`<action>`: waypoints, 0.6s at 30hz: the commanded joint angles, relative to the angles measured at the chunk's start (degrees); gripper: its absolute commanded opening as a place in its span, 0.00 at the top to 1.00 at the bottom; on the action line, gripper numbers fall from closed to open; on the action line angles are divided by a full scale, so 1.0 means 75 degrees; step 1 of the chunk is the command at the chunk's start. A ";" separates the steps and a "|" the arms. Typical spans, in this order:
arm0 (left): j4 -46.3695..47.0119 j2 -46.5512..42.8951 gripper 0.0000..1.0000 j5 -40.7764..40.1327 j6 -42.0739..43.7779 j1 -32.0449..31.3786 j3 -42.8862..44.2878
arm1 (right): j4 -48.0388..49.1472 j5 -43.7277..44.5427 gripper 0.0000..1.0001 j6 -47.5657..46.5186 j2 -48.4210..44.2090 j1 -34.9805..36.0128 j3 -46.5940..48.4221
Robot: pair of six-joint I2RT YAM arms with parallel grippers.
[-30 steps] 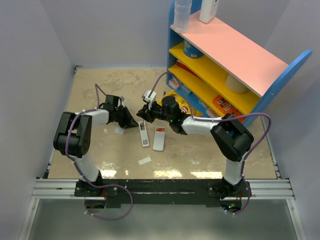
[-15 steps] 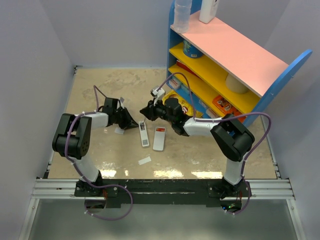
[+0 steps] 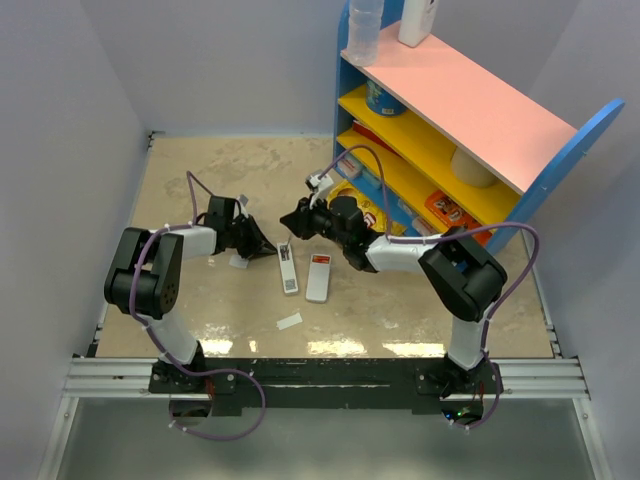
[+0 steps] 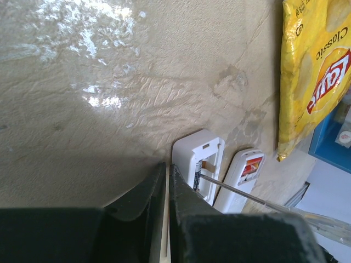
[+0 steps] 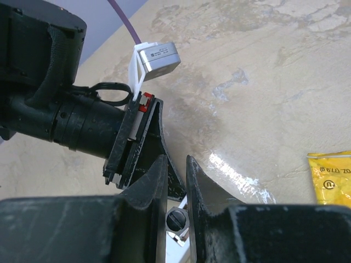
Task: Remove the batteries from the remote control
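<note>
The remote control [image 3: 318, 278] lies back up mid-table, with red batteries [image 3: 320, 260] showing in its open bay; both also show in the left wrist view, the remote [image 4: 239, 178] and the batteries [image 4: 251, 165]. Left of it lies a narrower white bar [image 3: 288, 270] with an open compartment [image 4: 204, 167]. My left gripper [image 3: 266, 246] is shut, its fingertips [image 4: 167, 167] down at the bar's far end. My right gripper [image 3: 294, 224] is shut on a thin grey stick [image 5: 176, 222]. The stick [image 4: 247, 194] slants down, its tip inside the bar's compartment.
A yellow chips bag [image 3: 352, 198] lies behind the right gripper, against the blue shelf unit [image 3: 470, 130]. Small white scraps lie at the front [image 3: 289, 321] and under the left arm [image 3: 239, 262]. The left arm's wrist [image 5: 60, 118] sits to the left of the right fingers.
My right wrist has turned and shifted slightly right and back, still holding the stick. The left gripper has stayed at the bar's end.
</note>
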 commanded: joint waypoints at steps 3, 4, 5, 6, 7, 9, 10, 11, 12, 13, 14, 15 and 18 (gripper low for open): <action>0.0004 0.0122 0.87 0.0346 -0.0105 -0.0298 -0.0276 | 0.0370 -0.0554 1.00 0.1461 0.0564 0.0445 -0.0946; -0.0008 0.0122 0.87 0.0346 -0.0093 -0.0298 -0.0264 | 0.0546 -0.0484 1.00 0.1473 0.0552 0.0480 -0.1342; -0.0031 0.0110 0.87 0.0335 -0.0093 -0.0298 -0.0264 | 0.0757 -0.0448 1.00 0.1600 0.0552 0.0504 -0.1566; -0.0032 0.0087 0.87 0.0323 -0.0105 -0.0298 -0.0276 | 0.1061 -0.0413 1.00 0.1729 0.0564 0.0504 -0.1777; -0.0032 0.0075 0.87 0.0311 -0.0081 -0.0298 -0.0276 | 0.1191 -0.0262 1.00 0.1858 0.0587 0.0516 -0.2162; -0.0043 0.0087 0.87 0.0300 -0.0081 -0.0298 -0.0299 | 0.1530 -0.0074 1.00 0.2140 0.0575 0.0516 -0.2481; -0.0043 0.0087 0.87 0.0300 -0.0081 -0.0298 -0.0323 | 0.1544 0.0008 1.00 0.2164 0.0587 0.0516 -0.2633; -0.0020 0.0099 0.87 0.0288 -0.0081 -0.0310 -0.0335 | 0.1498 0.0021 1.00 0.2222 0.0622 0.0504 -0.2635; -0.0008 0.0110 0.87 0.0288 -0.0093 -0.0310 -0.0346 | 0.1347 -0.0014 1.00 0.2223 0.0669 0.0493 -0.2577; -0.0008 0.0110 0.87 0.0299 -0.0093 -0.0310 -0.0358 | 0.1287 -0.0037 1.00 0.2223 0.0727 0.0493 -0.2472; 0.0015 0.0110 0.87 0.0311 -0.0105 -0.0310 -0.0370 | 0.1240 -0.0061 1.00 0.2211 0.0751 0.0481 -0.2401; 0.0015 0.0110 0.87 0.0323 -0.0105 -0.0310 -0.0370 | 0.1112 -0.0073 1.00 0.2165 0.0751 0.0481 -0.2342; -0.0020 0.0052 0.88 0.0323 -0.0105 -0.0310 -0.0346 | 0.0481 0.0021 1.00 0.1895 0.0565 0.0481 -0.1979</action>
